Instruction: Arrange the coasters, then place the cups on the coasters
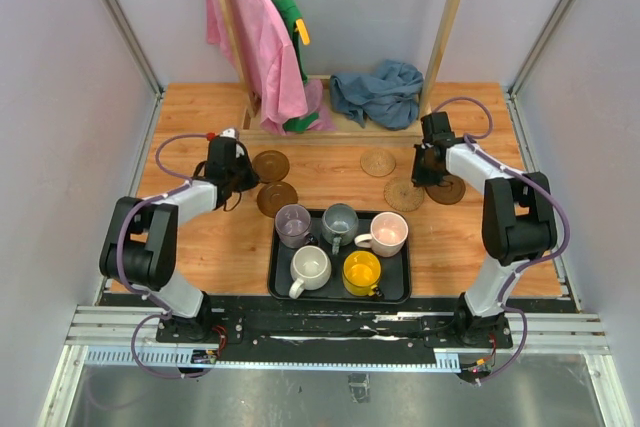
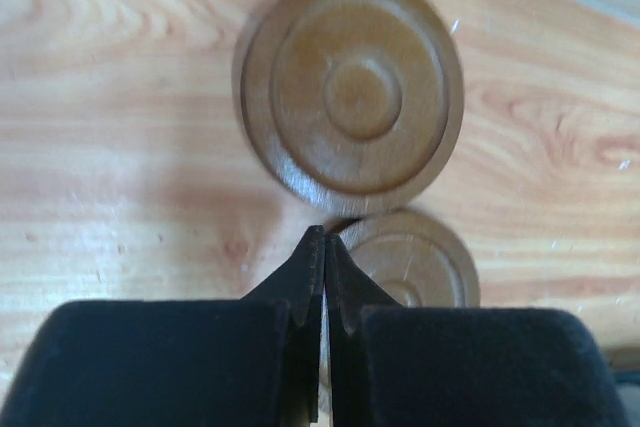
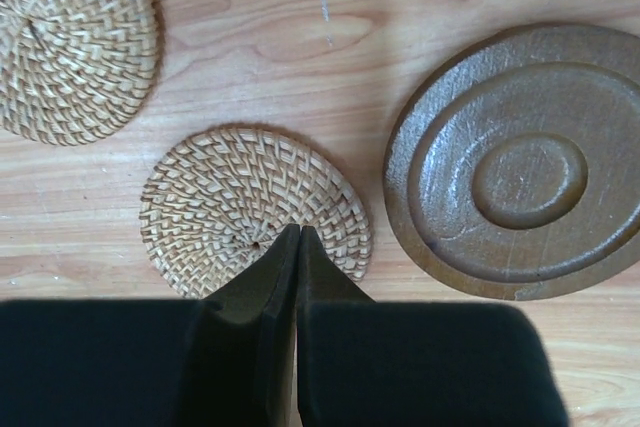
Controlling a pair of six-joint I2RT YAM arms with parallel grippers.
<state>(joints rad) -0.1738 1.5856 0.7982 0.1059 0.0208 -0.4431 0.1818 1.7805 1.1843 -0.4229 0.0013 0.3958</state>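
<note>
Left pincer and right pincer are clenched, empty. Best press tips lightly, sliding the brown coaster and woven coaster into a spaced row.

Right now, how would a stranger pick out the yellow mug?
Look at the black tray at the near middle of the wooden table. In its nearer row, the yellow mug stands on the right, beside the cream-white mug. It alone is bright yellow.
</note>
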